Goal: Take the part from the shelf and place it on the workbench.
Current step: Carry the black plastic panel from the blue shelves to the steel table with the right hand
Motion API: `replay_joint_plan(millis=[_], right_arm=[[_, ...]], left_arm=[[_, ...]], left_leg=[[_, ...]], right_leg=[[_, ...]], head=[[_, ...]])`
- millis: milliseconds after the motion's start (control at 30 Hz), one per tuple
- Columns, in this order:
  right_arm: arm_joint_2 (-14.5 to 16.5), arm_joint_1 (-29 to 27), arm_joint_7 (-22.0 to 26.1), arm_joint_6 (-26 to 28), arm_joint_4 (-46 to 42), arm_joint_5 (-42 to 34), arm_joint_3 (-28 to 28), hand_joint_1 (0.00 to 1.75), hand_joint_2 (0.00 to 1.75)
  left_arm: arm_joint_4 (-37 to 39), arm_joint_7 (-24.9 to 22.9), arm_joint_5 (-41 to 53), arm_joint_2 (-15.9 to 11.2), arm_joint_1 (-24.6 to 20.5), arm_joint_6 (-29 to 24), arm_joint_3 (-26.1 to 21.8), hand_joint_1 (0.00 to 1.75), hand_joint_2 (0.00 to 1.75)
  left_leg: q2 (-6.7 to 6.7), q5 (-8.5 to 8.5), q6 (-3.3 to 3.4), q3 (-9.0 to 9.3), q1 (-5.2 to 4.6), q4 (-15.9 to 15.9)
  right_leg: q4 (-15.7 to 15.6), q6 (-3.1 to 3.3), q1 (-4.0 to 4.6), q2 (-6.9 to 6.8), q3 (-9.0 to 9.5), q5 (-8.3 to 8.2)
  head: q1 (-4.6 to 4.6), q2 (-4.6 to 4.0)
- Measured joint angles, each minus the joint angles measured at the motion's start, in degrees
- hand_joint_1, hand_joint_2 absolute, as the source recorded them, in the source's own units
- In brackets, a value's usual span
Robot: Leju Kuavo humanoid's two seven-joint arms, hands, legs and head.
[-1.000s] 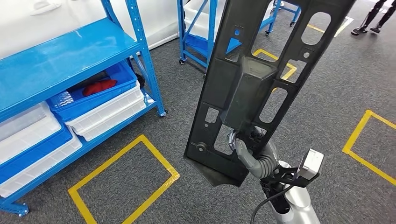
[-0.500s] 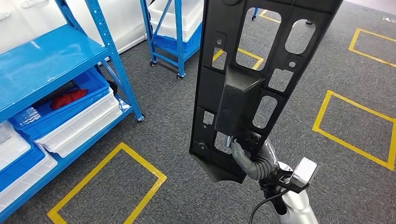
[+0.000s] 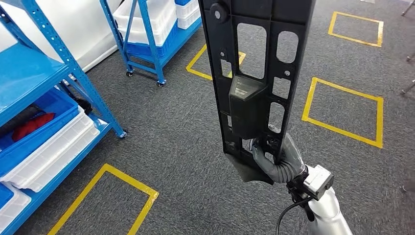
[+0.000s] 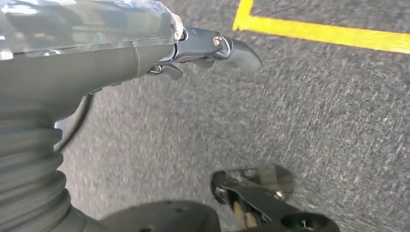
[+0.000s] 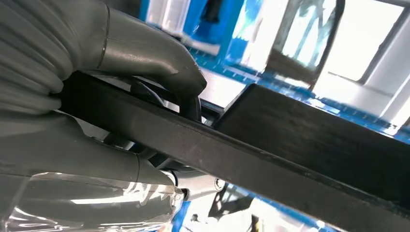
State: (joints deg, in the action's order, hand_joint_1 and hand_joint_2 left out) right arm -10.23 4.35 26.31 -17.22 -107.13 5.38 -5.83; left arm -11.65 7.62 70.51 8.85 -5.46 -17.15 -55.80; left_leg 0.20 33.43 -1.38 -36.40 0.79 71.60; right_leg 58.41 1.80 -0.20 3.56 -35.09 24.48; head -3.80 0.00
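The part (image 3: 254, 73) is a long black plastic panel with several cut-outs and a raised box in its middle. It stands almost upright in front of me, its top past the head view's upper edge. My right hand (image 3: 279, 156) grips it near its lower end, fingers wrapped through an opening. In the right wrist view the thumb and fingers of this hand (image 5: 121, 53) clamp the panel's dark edge (image 5: 290, 145). My left hand (image 4: 145, 48) hangs over the grey carpet with nothing in it and its fingers apart.
A blue shelf (image 3: 29, 73) stands at the left with white bins (image 3: 49, 147) and a blue bin holding something red (image 3: 29, 125). A wheeled blue rack (image 3: 147, 29) is further back. Yellow tape squares (image 3: 342, 112) mark the grey carpet.
The whole picture has shifted: the camera turned away from the shelf, which slid to the left edge. The part stays in my right hand and now stands more upright.
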Motion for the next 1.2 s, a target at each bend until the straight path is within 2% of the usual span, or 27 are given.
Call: replay_joint_plan(millis=[33, 67, 100, 167, 200, 233, 300, 367, 400, 433, 467, 500, 533, 600, 667, 733, 800, 867, 900, 933, 967, 1000, 1033, 1100, 1133, 1167, 1200], right_arm=[[-0.3, -0.2, -0.1, 0.3, -0.1, 0.1, 0.1, 1.75, 1.75], [-0.7, -0.6, 0.0, 0.6, -0.2, 0.1, 0.2, 1.75, 1.75], [-1.2, -1.1, 0.2, 0.9, -0.4, 0.1, 0.4, 1.75, 1.75], [-2.2, -2.5, 0.8, 1.6, -0.8, -0.3, 0.9, 1.75, 1.75], [-2.6, -3.2, 1.2, 1.9, -1.0, -0.5, 1.2, 1.75, 1.75], [-3.1, -4.0, 1.6, 2.1, -1.2, -0.8, 1.5, 1.75, 1.75], [-3.6, -4.9, 2.3, 2.3, -1.6, -1.2, 1.9, 1.75, 1.75], [-3.8, -5.2, 2.6, 2.4, -1.7, -1.5, 2.0, 1.75, 1.75], [-3.9, -5.4, 2.7, 2.4, -1.6, -1.5, 2.0, 1.75, 1.75], [-3.9, -5.7, 2.7, 2.4, -1.5, -1.5, 2.0, 1.75, 1.75], [-3.9, -6.0, 2.7, 2.5, -1.4, -1.5, 2.0, 1.75, 1.75], [-3.9, -6.1, 2.7, 2.5, -1.3, -1.5, 2.0, 1.75, 1.75], [-3.9, -6.3, 2.7, 2.5, -1.3, -1.5, 2.0, 1.75, 1.75], [-3.9, -6.3, 2.7, 2.6, -1.2, -1.6, 2.0, 1.75, 1.75], [-3.9, -6.5, 2.7, 2.8, -1.2, -1.6, 2.0, 1.75, 1.75], [-3.8, -7.2, 3.0, 2.9, -1.2, -1.7, 2.0, 1.75, 1.75], [-3.6, -7.6, 3.6, 2.7, -1.2, -2.2, 2.0, 1.75, 1.75], [-2.9, -7.5, 3.9, 2.3, -1.2, -2.6, 2.0, 1.75, 1.75], [-2.3, -7.4, 3.8, 2.1, -1.2, -2.8, 2.0, 1.75, 1.75], [-1.8, -7.3, 3.6, 1.9, -1.1, -2.8, 1.9, 1.75, 1.75], [-1.2, -7.3, 3.3, 1.8, -1.1, -2.7, 1.7, 1.75, 1.75], [-0.7, -7.3, 3.1, 1.8, -1.0, -2.7, 1.5, 1.75, 1.75], [-0.2, -7.2, 2.9, 1.7, -1.0, -2.6, 1.3, 1.75, 1.75], [0.5, -7.1, 2.7, 1.7, -1.0, -2.6, 1.1, 1.75, 1.75], [0.8, -7.0, 2.6, 1.7, -1.0, -2.6, 1.1, 1.75, 1.75], [1.0, -6.9, 2.6, 1.7, -1.0, -2.6, 1.1, 1.75, 1.75], [1.1, -6.9, 2.5, 1.7, -0.9, -2.6, 1.1, 1.75, 1.75]], left_arm=[[0.0, -0.5, 0.2, 0.0, 0.1, 0.0, 0.0, 0.00, 1.75], [0.0, -1.1, 0.4, -0.1, 0.2, 0.1, 0.0, 0.00, 1.75], [0.0, -1.6, 0.5, -0.3, 0.3, 0.1, 0.0, 0.00, 1.75], [0.0, -2.6, 0.7, -0.5, 0.6, 0.3, 0.0, 0.00, 1.75], [0.0, -2.9, 0.7, -0.5, 0.6, 0.4, -0.1, 0.00, 1.75], [0.0, -3.1, 0.7, -0.6, 0.6, 0.4, -0.1, 0.00, 1.75], [0.0, -3.5, 0.7, -0.8, 0.6, 0.4, -0.1, 0.00, 1.75], [0.0, -3.7, 0.8, -0.9, 0.7, 0.5, -0.1, 0.00, 1.75], [0.0, -3.7, 0.9, -1.0, 0.8, 0.5, -0.1, 0.00, 1.75], [0.0, -3.7, 1.0, -1.0, 0.9, 0.5, -0.1, 0.00, 1.75], [0.0, -3.6, 1.2, -1.1, 0.9, 0.6, -0.1, 0.00, 1.75], [0.0, -3.6, 1.3, -1.2, 0.9, 0.6, -0.1, 0.00, 1.75], [0.0, -3.6, 1.3, -1.2, 0.9, 0.6, -0.1, 0.00, 1.75], [0.0, -3.5, 1.5, -1.2, 0.8, 0.7, -0.1, 0.00, 1.75], [0.0, -3.3, 1.8, -1.3, 0.8, 0.9, 0.0, 0.00, 1.75], [0.0, -3.0, 2.5, -1.3, 0.7, 1.2, 0.1, 0.00, 1.75], [0.0, -2.6, 3.2, -1.3, 0.7, 1.2, 0.4, 0.00, 1.75], [0.0, -2.7, 3.7, -1.3, 0.8, 1.2, 0.7, 0.00, 1.75], [0.0, -2.9, 4.0, -1.2, 0.8, 1.3, 0.8, 0.00, 1.75], [0.0, -3.2, 4.2, -1.2, 0.9, 1.5, 0.9, 0.00, 1.75], [0.0, -3.5, 4.4, -1.2, 1.0, 1.6, 1.1, 0.00, 1.75], [0.0, -3.7, 4.5, -1.2, 1.0, 1.7, 1.2, 0.00, 1.75], [0.0, -3.8, 4.6, -1.2, 1.1, 1.8, 1.3, 0.00, 1.75], [0.0, -3.9, 4.7, -1.3, 1.1, 1.8, 1.5, 0.00, 1.75], [0.0, -3.9, 4.8, -1.3, 1.1, 1.9, 1.6, 0.00, 1.75], [0.0, -4.0, 4.8, -1.4, 1.0, 1.9, 1.6, 0.00, 1.75], [0.0, -4.0, 4.8, -1.4, 1.0, 1.9, 1.6, 0.00, 1.75]], left_leg=[[-0.71, -2.49, 0.35, 1.58, -0.05, -4.0], [-2.20, -4.31, 0.73, 3.21, -0.05, -7.8], [-3.56, -5.45, 0.95, 4.47, -0.07, -11.0], [-5.16, -5.75, 1.23, 5.29, -0.24, -13.4], [-4.73, -5.87, 1.33, 5.37, -0.35, -13.8], [-4.09, -6.13, 1.60, 5.50, -0.29, -14.2], [-2.58, -6.68, 2.21, 5.94, -0.09, -15.1], [-0.92, -6.86, 2.62, 6.12, -0.17, -15.5], [-0.07, -6.82, 2.67, 6.09, -0.27, -15.5], [0.75, -6.75, 2.66, 6.08, -0.33, -15.5], [1.56, -6.67, 2.60, 6.09, -0.36, -15.5], [2.30, -6.58, 2.47, 6.14, -0.35, -15.4], [2.98, -6.44, 2.28, 6.23, -0.34, -15.4], [4.05, -6.02, 1.71, 6.46, -0.53, -15.1], [4.90, -5.63, 1.00, 6.77, -0.75, -15.0], [5.61, -5.33, 0.27, 7.10, -0.65, -15.1], [4.12, -3.82, -0.28, 6.64, -0.38, -13.3], [1.47, -0.14, -0.47, 3.74, -0.19, -6.7], [0.76, 1.67, -0.46, 1.63, -0.18, -2.3], [0.40, 2.72, -0.42, -0.20, -0.18, 1.1], [0.22, 2.52, -0.30, -1.15, -0.20, 2.6], [0.06, 1.09, -0.08, -1.00, -0.22, 1.5], [-0.36, -1.24, 0.21, 0.22, -0.23, -1.8], [-2.60, -5.12, 0.73, 3.47, -0.24, -10.0], [-3.58, -6.00, 0.86, 4.51, -0.28, -12.5], [-4.13, -6.12, 0.98, 4.95, -0.39, -13.7], [-3.89, -6.13, 1.09, 5.07, -0.52, -13.9]], right_leg=[[0.1, -0.03, 0.04, 0.84, 0.05, 0.04], [0.3, -0.15, 0.05, 1.56, 0.02, 0.06], [0.4, -0.39, -0.01, 2.23, -0.16, 0.03], [0.4, -1.17, -0.37, 3.41, -0.72, -0.24], [0.3, -1.65, -0.53, 4.10, -0.94, -0.45], [0.3, -1.98, -0.61, 4.03, -1.03, -0.54], [2.3, -2.41, -0.35, 1.39, -2.04, 0.80], [8.7, -2.73, -0.35, -2.10, -5.14, 4.31], [12.5, -2.94, -0.52, -2.79, -6.98, 5.95], [15.1, -3.13, -0.73, -3.11, -8.18, 6.73], [15.7, -3.30, -0.93, -3.29, -8.35, 6.50], [13.8, -3.44, -1.09, -3.58, -7.19, 5.26], [10.0, -3.53, -1.21, -4.22, -4.94, 3.48], [2.5, -3.18, -1.03, -6.47, -0.64, 1.36], [0.1, -2.47, -0.60, -7.29, 0.69, 1.30], [-0.1, -1.77, -0.50, -6.08, 0.67, 1.18], [-0.3, -0.98, -0.66, -5.00, 0.81, 1.00], [-0.4, -0.36, -0.61, -3.85, 0.86, 0.92], [-0.4, -0.18, -0.45, -3.19, 0.84, 0.93], [-0.4, -0.06, -0.27, -2.44, 0.85, 0.95], [-0.3, 0.00, -0.12, -1.64, 0.88, 0.98], [-0.2, 0.02, 0.00, -0.82, 0.93, 1.01], [-0.1, 0.00, 0.06, -0.04, 1.00, 1.05], [0.2, -0.22, 0.07, 1.33, 0.97, 1.13], [0.3, -0.48, -0.01, 1.90, 0.84, 1.10], [0.3, -0.82, -0.14, 2.45, 0.67, 1.03], [0.2, -1.22, -0.25, 3.03, 0.52, 0.87]], head=[[0.00, 0.00], [0.00, 0.00], [-0.01, 0.00], [-0.01, 0.00], [-0.01, 0.00], [-0.01, 0.00], [0.00, 0.00], [0.00, 0.00], [0.00, 0.00], [0.00, 0.00], [0.00, 0.00], [0.00, 0.00], [0.00, 0.00], [0.00, 0.00], [0.00, 0.00], [-0.01, 0.00], [-0.01, 0.00], [-0.01, 0.00], [-0.01, 0.00], [-0.01, 0.00], [0.00, 0.00], [0.00, 0.00], [0.00, 0.00], [0.00, 0.00], [-0.01, 0.00], [-0.01, 0.00], [-0.01, 0.00]])
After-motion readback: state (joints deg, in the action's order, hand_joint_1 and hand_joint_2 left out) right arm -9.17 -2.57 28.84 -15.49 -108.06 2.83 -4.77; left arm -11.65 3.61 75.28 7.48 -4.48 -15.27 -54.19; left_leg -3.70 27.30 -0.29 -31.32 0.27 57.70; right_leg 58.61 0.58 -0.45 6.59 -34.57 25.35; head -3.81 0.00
